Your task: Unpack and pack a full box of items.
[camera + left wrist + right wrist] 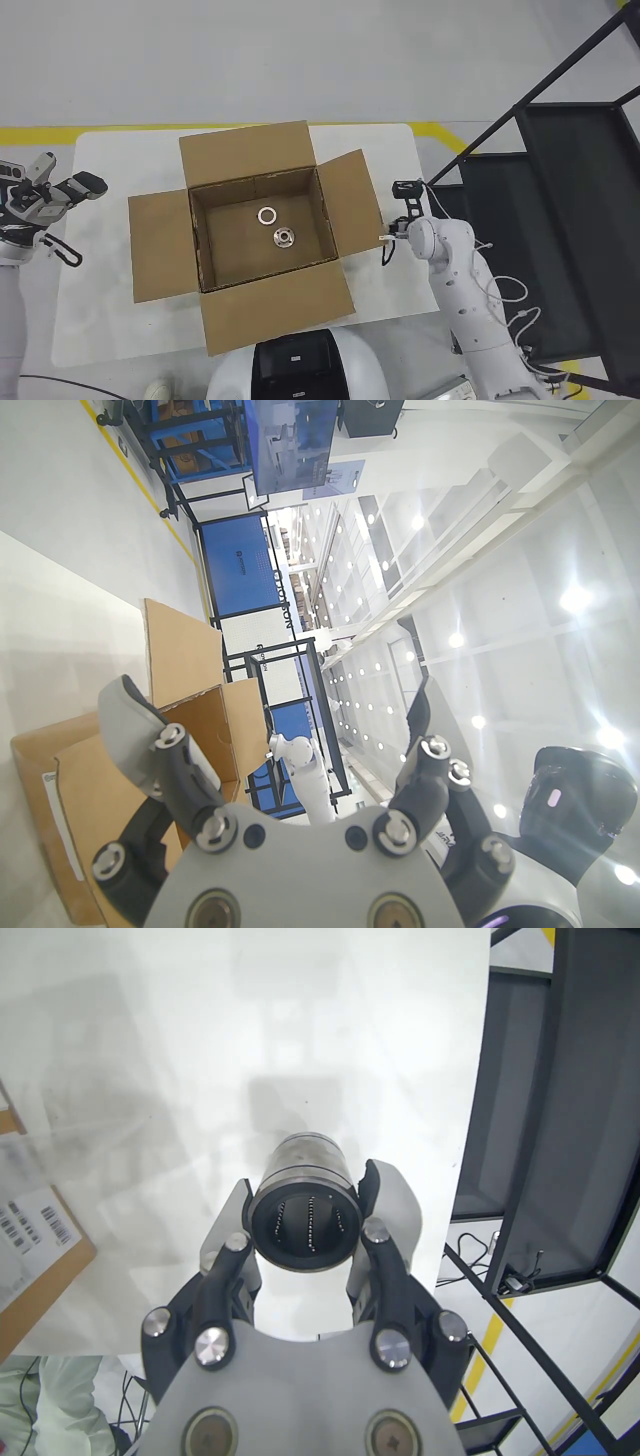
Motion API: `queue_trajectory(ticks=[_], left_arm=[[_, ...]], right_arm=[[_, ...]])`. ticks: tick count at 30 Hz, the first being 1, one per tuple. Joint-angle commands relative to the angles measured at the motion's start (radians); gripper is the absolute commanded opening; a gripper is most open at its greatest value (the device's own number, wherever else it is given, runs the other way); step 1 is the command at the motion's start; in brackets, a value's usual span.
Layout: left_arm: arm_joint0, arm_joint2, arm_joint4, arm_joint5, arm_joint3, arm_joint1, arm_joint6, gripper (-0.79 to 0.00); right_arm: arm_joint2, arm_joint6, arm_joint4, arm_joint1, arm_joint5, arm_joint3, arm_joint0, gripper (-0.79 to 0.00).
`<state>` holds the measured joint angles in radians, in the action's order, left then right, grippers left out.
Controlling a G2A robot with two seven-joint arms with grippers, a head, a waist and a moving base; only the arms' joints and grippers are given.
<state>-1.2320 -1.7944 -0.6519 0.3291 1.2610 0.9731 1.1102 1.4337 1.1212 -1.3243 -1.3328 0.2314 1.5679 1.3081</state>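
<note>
An open cardboard box sits mid-table with its flaps spread; a metal ring and a flanged metal part lie on its floor. My right gripper is shut on a steel linear bearing, a hollow cylinder with ball rows inside, held just above the white table. In the top view the right gripper stands just off the box's right flap. My left gripper is open and holds nothing, pointing sideways toward the box; from above the left gripper is off the table's left edge.
A black metal shelf frame stands close to the table's right side. The box's labelled flap corner lies near the right gripper. Bare white table shows around the box.
</note>
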Motion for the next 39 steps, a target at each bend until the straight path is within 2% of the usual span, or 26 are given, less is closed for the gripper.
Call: queue_trajectory(ticks=[1, 11, 12, 13, 14, 20, 28, 32, 39], left_arm=[[0.000, 0.000, 0.000, 0.000, 0.000, 0.000, 0.000, 0.000], [0.000, 0.000, 0.000, 0.000, 0.000, 0.000, 0.000, 0.000], [0.000, 0.000, 0.000, 0.000, 0.000, 0.000, 0.000, 0.000], [0.000, 0.000, 0.000, 0.000, 0.000, 0.000, 0.000, 0.000], [0.000, 0.000, 0.000, 0.000, 0.000, 0.000, 0.000, 0.000], [0.000, 0.000, 0.000, 0.000, 0.000, 0.000, 0.000, 0.000], [0.000, 0.000, 0.000, 0.000, 0.000, 0.000, 0.000, 0.000], [0.000, 0.000, 0.000, 0.000, 0.000, 0.000, 0.000, 0.000], [0.000, 0.000, 0.000, 0.000, 0.000, 0.000, 0.000, 0.000]], right_arm=[[0.005, -0.020, 0.014, -0.001, 0.014, -0.032, -0.008, -0.785], [-0.001, -0.089, 0.059, -0.006, 0.036, -0.129, -0.030, -0.785], [-0.001, -0.092, 0.064, -0.006, 0.037, -0.133, -0.031, -0.514], [-0.001, -0.094, 0.068, -0.006, 0.036, -0.134, -0.031, -0.046], [-0.001, -0.095, 0.069, -0.006, 0.035, -0.134, -0.031, 0.000], [0.010, -0.103, 0.061, -0.003, 0.049, -0.053, 0.002, 0.000], [0.053, -0.083, -0.023, 0.007, 0.102, 0.217, 0.122, 0.000], [0.070, -0.133, -0.043, 0.009, 0.113, 0.383, 0.197, 0.000], [0.035, -0.249, -0.120, 0.013, 0.017, 0.627, 0.280, 0.000]])
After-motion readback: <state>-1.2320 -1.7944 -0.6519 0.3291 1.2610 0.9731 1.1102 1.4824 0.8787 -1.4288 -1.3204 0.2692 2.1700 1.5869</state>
